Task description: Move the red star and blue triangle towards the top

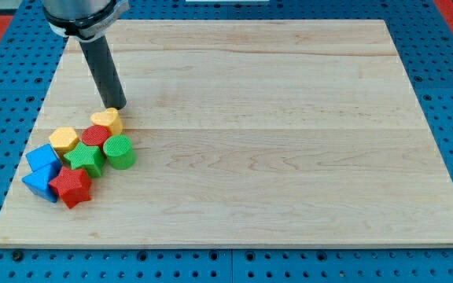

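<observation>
In the one camera view, all the blocks sit bunched together near the lower left of the wooden bench (289,141), so nothing can be nudged without its neighbours feeling it. The red star (71,186) lies at the bottom edge of the bunch, and the blue triangle (39,185) touches it on the view's left, with a blue cube-like block (42,158) just above the triangle. Both task blocks are therefore at the far side of the pile from the top of the bench, and their way upward is barred by the green star (85,159), the green cylinder (119,152), a round red block (95,135), a yellow hexagon (64,139) and a yellow heart-like block (107,119). My tip (117,107) rests at the upper edge of the bunch, touching or just beside the yellow heart, well apart from the red star and blue triangle. There are no fingers on this arm, only the rod, so nothing is gripped. I judge the tip must go round to the bottom of the pile before any upward push; pushing from here would only drive the wrong blocks down into the two I want.
</observation>
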Tool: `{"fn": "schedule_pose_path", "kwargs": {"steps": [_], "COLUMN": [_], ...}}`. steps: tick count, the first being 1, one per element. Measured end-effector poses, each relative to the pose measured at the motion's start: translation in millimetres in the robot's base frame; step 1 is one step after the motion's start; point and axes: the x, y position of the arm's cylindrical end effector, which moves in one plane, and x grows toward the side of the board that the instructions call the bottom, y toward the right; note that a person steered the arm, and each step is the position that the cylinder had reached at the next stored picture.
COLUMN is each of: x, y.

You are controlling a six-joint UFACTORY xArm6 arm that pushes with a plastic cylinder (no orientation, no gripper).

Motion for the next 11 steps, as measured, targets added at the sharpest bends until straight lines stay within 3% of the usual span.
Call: {"fn": "schedule_pose_path", "kwargs": {"steps": [1, 2, 3, 4, 6, 7, 9, 11], "x": [-1.9, -14.6, 16.3, 83.5, 194.1, 218.0, 171.4, 140.4], "y": [13.6, 72.1, 145.4, 147.1, 52.4, 9.5, -34.0, -30.3]}}
